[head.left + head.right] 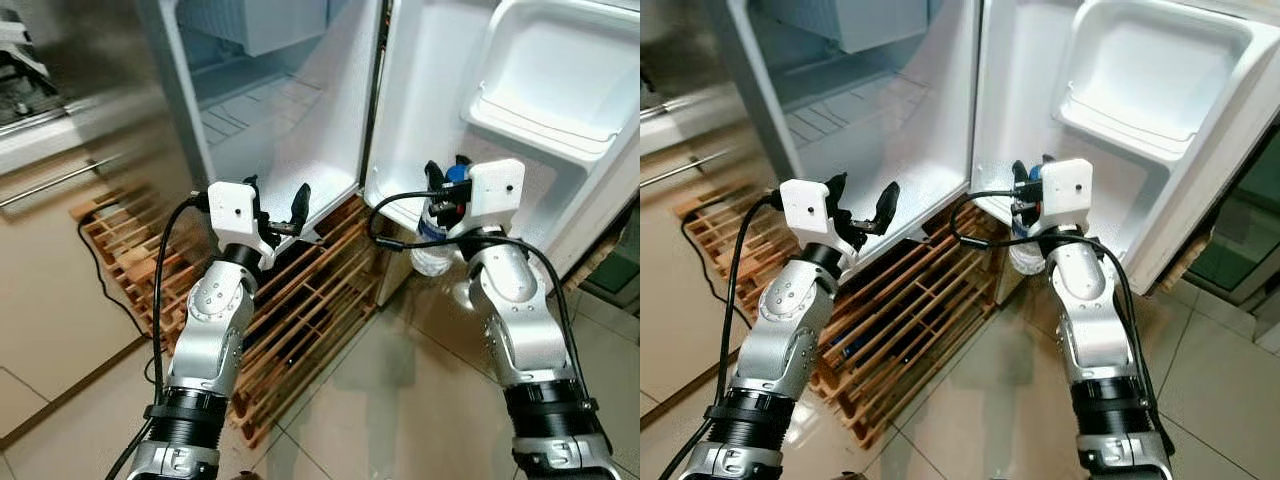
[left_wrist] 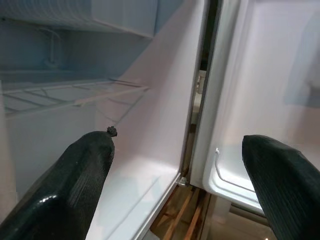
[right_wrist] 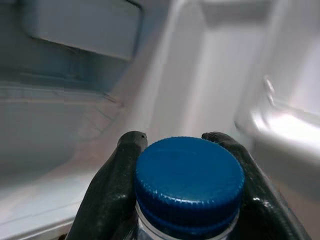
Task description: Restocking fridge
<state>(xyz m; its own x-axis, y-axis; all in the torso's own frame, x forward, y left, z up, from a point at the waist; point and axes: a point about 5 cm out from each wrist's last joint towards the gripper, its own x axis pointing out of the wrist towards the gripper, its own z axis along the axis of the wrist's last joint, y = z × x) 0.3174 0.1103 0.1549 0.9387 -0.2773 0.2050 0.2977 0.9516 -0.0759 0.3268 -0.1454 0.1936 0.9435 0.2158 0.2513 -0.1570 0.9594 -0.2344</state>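
The fridge (image 1: 300, 130) stands open in front of me, its white door (image 1: 450, 90) swung out to the right. My right gripper (image 1: 446, 182) is shut on a clear water bottle (image 1: 432, 252) just under its blue cap (image 3: 189, 177), and holds it upright by the door's lower edge. Both black fingers (image 3: 107, 185) press the bottle's neck. My left gripper (image 1: 275, 208) is open with nothing in it, and hangs before the fridge's lower compartment. Its fingers (image 2: 75, 185) point at the bare white floor of the fridge interior (image 2: 135, 195).
A wire shelf (image 1: 250, 105) crosses the fridge interior. The door has a moulded white door shelf (image 1: 550, 85) high up. A wooden slatted pallet (image 1: 310, 310) lies under and in front of the fridge. Cabinets with a bar handle (image 1: 60, 180) are at the left. The tiled floor (image 1: 400, 400) lies below.
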